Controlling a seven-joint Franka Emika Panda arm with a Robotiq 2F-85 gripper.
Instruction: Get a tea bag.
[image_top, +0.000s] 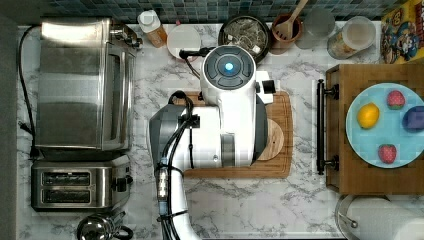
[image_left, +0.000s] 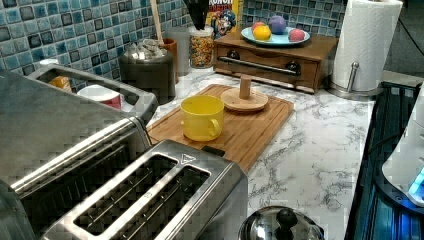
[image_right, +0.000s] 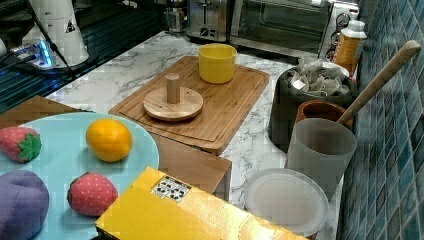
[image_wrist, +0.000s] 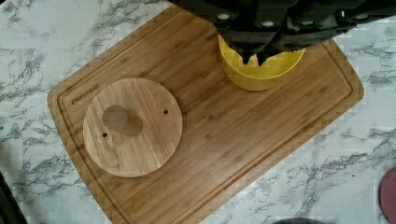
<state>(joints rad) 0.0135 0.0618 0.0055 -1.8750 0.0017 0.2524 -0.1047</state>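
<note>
With its fingertips nearly touching and gripping nothing, apparently, the gripper (image_wrist: 255, 59) is hovering above the yellow mug (image_wrist: 259, 70) and should be opening before travelling onward to the tea bags (image_right: 316, 78) filling the dark canister (image_right: 287, 115) beyond the cutting board (image_right: 225, 107).

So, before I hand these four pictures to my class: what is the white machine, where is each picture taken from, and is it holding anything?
The white machine is a robot arm seen from above in the top view, reaching over a wooden cutting board on a marble kitchen counter. The left and right views look across that counter from opposite sides. The wrist view comes from a camera on the arm, looking down past its gripper, whose fingertips are closed together with nothing between them. On the board stand a yellow mug and a round wooden stand with a peg. The tea bags sit in a dark canister by the tiled wall, untouched. Nearby are a toaster and a plate of toy fruit.
</note>
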